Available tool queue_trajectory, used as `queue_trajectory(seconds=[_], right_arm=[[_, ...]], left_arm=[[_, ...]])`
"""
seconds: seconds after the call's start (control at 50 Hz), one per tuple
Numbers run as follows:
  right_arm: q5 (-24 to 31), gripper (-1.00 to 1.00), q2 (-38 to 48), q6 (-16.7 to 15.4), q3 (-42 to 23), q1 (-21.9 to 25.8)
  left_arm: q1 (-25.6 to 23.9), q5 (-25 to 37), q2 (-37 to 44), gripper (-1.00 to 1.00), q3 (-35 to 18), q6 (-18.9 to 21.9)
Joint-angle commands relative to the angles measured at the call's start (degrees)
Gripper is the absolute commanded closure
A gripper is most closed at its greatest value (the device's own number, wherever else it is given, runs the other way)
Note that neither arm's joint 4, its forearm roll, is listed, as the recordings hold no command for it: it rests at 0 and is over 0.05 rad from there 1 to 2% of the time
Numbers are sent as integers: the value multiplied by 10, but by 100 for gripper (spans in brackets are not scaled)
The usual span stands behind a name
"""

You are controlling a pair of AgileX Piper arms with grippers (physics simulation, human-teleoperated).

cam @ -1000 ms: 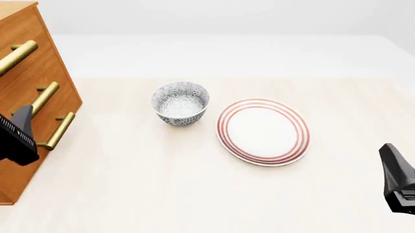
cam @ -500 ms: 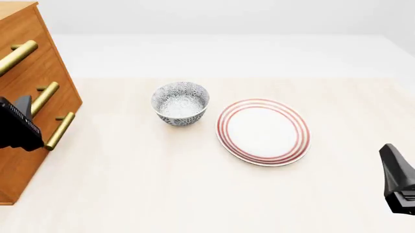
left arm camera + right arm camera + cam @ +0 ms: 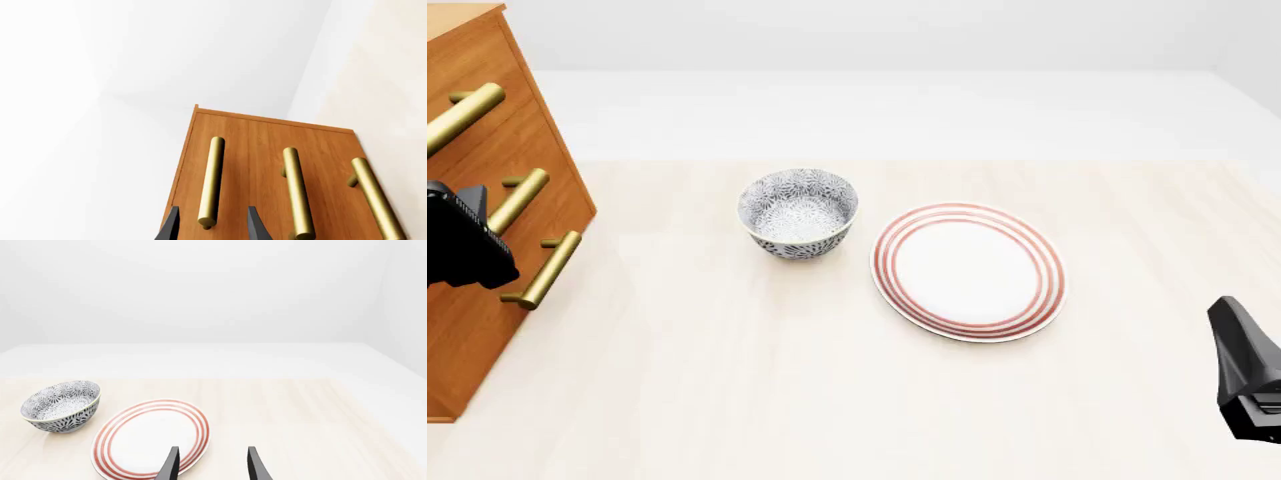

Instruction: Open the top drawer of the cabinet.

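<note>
The cabinet point(image 3: 481, 330) stands at the table's left edge, orange-brown wood with three brass bar handles. The top drawer point(image 3: 243, 145) sits flush with the cabinet front, and its handle point(image 3: 462, 115) is the highest one. In the left wrist view this handle point(image 3: 213, 180) runs toward the gap between my left gripper's point(image 3: 212, 227) two dark fingertips, which stand open on either side of its near end without touching it. From the front, the left gripper point(image 3: 465, 240) hovers before the middle handle point(image 3: 518, 200). My right gripper point(image 3: 212, 465) is open and holds nothing, low at the right point(image 3: 1248, 370).
A patterned grey bowl point(image 3: 799, 213) sits mid-table with a red-ringed white plate point(image 3: 968, 270) to its right. The bottom handle point(image 3: 547, 270) sticks out just beside the left gripper. Bare table lies between the plate and the right gripper.
My left gripper has risen along the cabinet front, from the bottom handle's level to the middle handle's level. The right gripper, bowl and plate have not moved.
</note>
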Motion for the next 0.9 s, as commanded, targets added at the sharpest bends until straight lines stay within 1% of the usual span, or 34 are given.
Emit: queue_trajectory(seconds=[0.02, 0.18, 0.2, 0.38, 0.42, 0.46, 0.48, 0.5, 0.52, 0.56, 0.68, 0.84, 0.86, 0.9], right_arm=[[2, -100, -3, -1, 0, 0], [3, -100, -3, -1, 0, 0], [2, -100, -3, -1, 0, 0], [3, -100, -3, -1, 0, 0], [3, -100, -3, -1, 0, 0], [2, -100, -3, -1, 0, 0], [3, -100, -3, -1, 0, 0], [3, -100, -3, -1, 0, 0], [3, -100, -3, 0, 0, 0], [2, -100, -3, -1, 0, 0], [2, -100, -3, -1, 0, 0], [2, -100, -3, -1, 0, 0], [2, -100, -3, -1, 0, 0], [2, -100, -3, -1, 0, 0]], left_arm=[[14, -13, 34, -100, -20, 0], [24, -32, 56, -100, -30, 4], [28, -24, 55, -100, -36, -2], [44, -28, 77, -100, -44, 2], [49, -15, 74, -100, -51, -7], [55, -40, 91, -100, -46, 10], [53, -11, 81, -100, -56, -8], [55, -31, 91, -100, -52, 6], [57, -35, 96, -100, -52, 10], [55, -25, 95, -100, -58, 4], [62, -33, 114, -100, -65, 13], [64, -29, 112, -100, -73, 12], [64, -34, 111, 100, -73, 13], [64, -36, 109, 100, -70, 17]])
